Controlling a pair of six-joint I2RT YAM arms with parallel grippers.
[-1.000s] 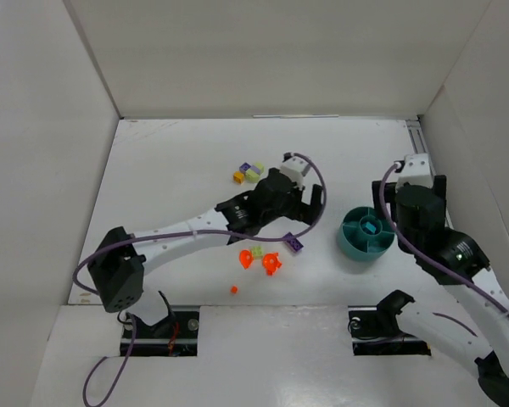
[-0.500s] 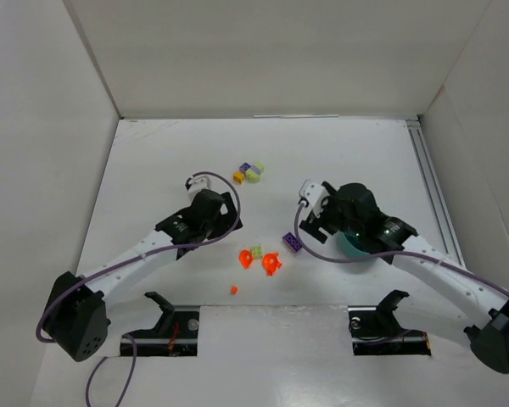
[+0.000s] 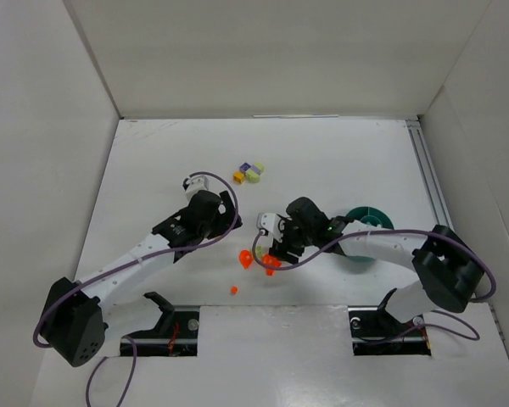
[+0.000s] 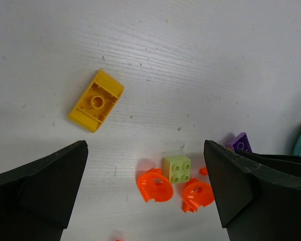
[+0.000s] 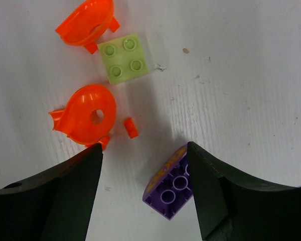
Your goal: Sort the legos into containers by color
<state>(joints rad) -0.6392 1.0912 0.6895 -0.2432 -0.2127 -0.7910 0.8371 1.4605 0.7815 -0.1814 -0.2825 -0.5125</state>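
Observation:
My right gripper (image 3: 280, 246) is open and low over the table. In the right wrist view (image 5: 145, 193) an upside-down purple brick (image 5: 173, 188) lies between its fingers, close to the right one. Two orange-red rounded pieces (image 5: 85, 118) (image 5: 88, 22), a pale green brick (image 5: 124, 57) and a tiny orange bit (image 5: 131, 128) lie just beyond. My left gripper (image 3: 225, 222) is open and empty; its view (image 4: 145, 191) shows a yellow brick (image 4: 96, 100), the pale green brick (image 4: 177, 169) and the orange pieces (image 4: 153, 186). The teal bowl (image 3: 373, 214) is partly hidden behind my right arm.
A purple (image 3: 245, 167), a yellow (image 3: 237, 176) and a pale green brick (image 3: 254, 174) lie together farther back. A small orange bit (image 3: 233, 290) lies near the front edge. White walls enclose the table on three sides.
My right arm swung left from beside the bowl and came down around the purple brick. My left arm drew back left from the brick a second ago, then stayed almost still.

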